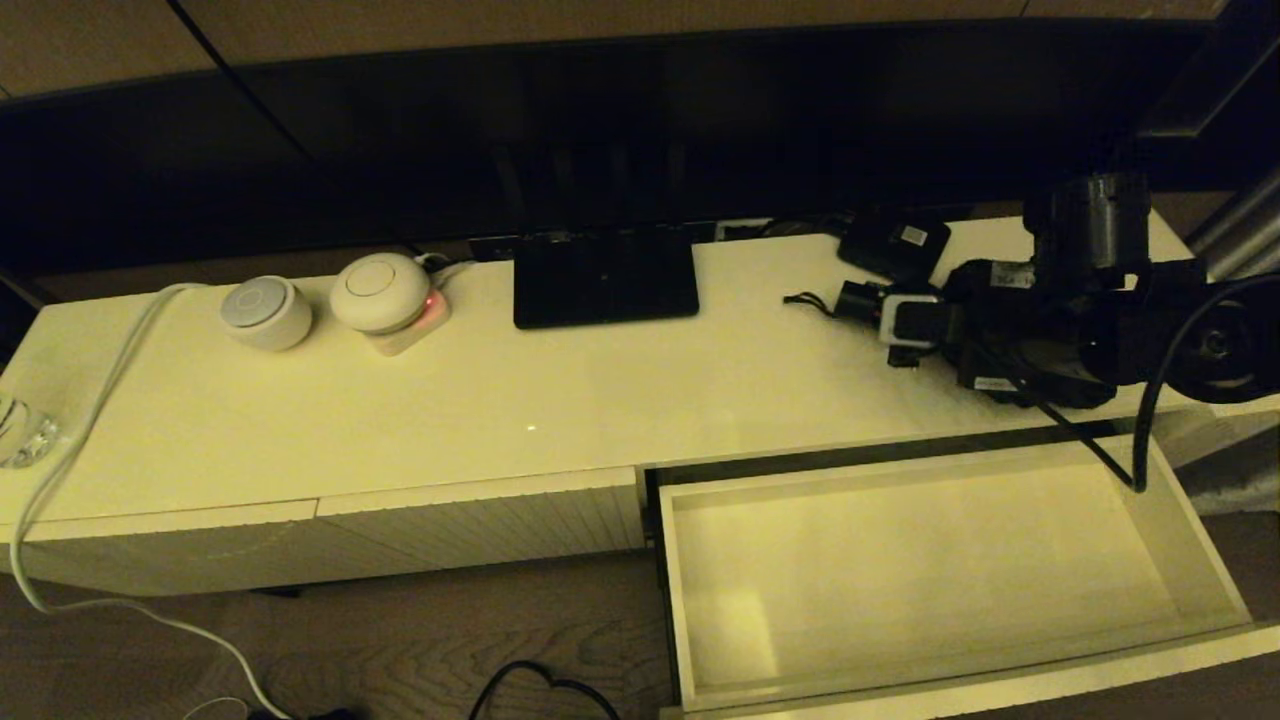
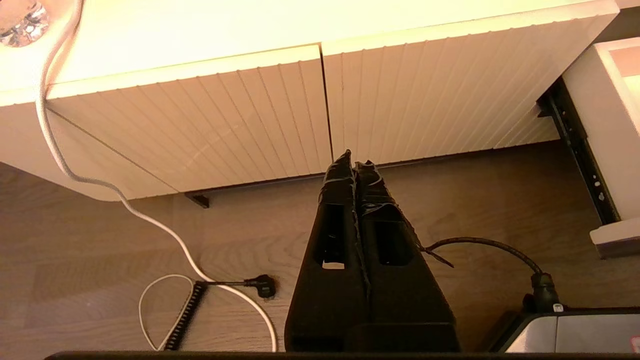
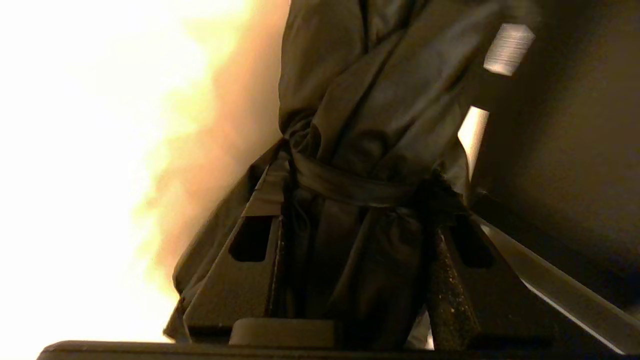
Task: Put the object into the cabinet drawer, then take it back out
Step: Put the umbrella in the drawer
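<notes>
Head view is showing the right end effector (image 1: 915, 335) sitting over the table (image 1: 560, 400) top behind the pulled-out cabinet drawer (image 1: 940, 570). Its fingers (image 3: 240, 280) are clamping the umbrella (image 3: 360, 150) around its strapped, bunched fabric, with the umbrella held above the table by the arm. The left end effector (image 2: 355, 165) is hanging clenched and empty below the ribbed front panels (image 2: 250, 115), above the floor (image 2: 100, 280).

Black bunched umbrella (image 3: 360, 165) (seemingly strap-cinched) held above the cabinet top; cream drawer (image 1: 1000, 690) open below.
</notes>
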Available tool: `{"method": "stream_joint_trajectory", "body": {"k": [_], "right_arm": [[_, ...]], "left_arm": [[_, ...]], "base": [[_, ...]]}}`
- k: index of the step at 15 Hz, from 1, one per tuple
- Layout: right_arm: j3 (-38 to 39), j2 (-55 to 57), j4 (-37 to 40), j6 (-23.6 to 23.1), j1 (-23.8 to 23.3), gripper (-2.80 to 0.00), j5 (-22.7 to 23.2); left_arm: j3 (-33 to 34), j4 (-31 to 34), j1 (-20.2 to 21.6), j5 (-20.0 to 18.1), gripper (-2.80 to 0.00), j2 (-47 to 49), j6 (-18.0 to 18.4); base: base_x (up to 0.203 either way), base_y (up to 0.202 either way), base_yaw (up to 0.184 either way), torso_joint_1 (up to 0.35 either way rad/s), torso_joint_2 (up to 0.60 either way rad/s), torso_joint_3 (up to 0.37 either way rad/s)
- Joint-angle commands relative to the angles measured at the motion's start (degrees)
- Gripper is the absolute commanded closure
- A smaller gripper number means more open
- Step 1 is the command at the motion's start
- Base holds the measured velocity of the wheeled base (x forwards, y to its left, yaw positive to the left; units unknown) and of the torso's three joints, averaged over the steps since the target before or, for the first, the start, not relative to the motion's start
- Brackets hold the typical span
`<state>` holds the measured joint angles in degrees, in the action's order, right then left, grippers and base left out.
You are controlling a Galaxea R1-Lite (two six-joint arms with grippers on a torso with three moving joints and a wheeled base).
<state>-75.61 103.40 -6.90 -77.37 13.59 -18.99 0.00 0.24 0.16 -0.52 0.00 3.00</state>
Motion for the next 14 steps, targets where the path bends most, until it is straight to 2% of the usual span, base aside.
{"method": "stream_joint_trajectory", "body": {"k": [1, 5, 9, 12, 14], "right_arm": [[3.2, -6.6, -0.3, -0.6, 1.2, 0.0, -0.2], [8.8, -16.9, 3.5, -0.7, 4.0, 0.0, 0.0], [20.8, -27.6, 12.8, -0.4, 7.1, 0.0, 0.1], [27.9, -30.6, 14.2, 0.6, 7.9, 0.0, 0.3], [30.7, -29.5, 14.0, 2.8, 8.0, 0.0, 0.4]], "left_arm": [[0.2, 0.0, 0.0, 0.0, 0.0, 0.0, 0.0], [0.2, 0.0, 0.0, 0.0, 0.0, 0.0, 0.0], [0.2, 0.0, 0.0, 0.0, 0.0, 0.0, 0.0], [0.2, 0.0, 0.0, 0.0, 0.0, 0.0, 0.0], [0.2, 0.0, 0.0, 0.0, 0.0, 0.0, 0.1]], "base": [[0.0, 0.0, 0.0, 0.0, 0.0, 0.0], [0.0, 0.0, 0.0, 0.0, 0.0, 0.0], [0.0, 0.0, 0.0, 0.0, 0.0, 0.0], [0.0, 0.0, 0.0, 0.0, 0.0, 0.0], [0.0, 0.0, 0.0, 0.0, 0.0, 0.0]]}}
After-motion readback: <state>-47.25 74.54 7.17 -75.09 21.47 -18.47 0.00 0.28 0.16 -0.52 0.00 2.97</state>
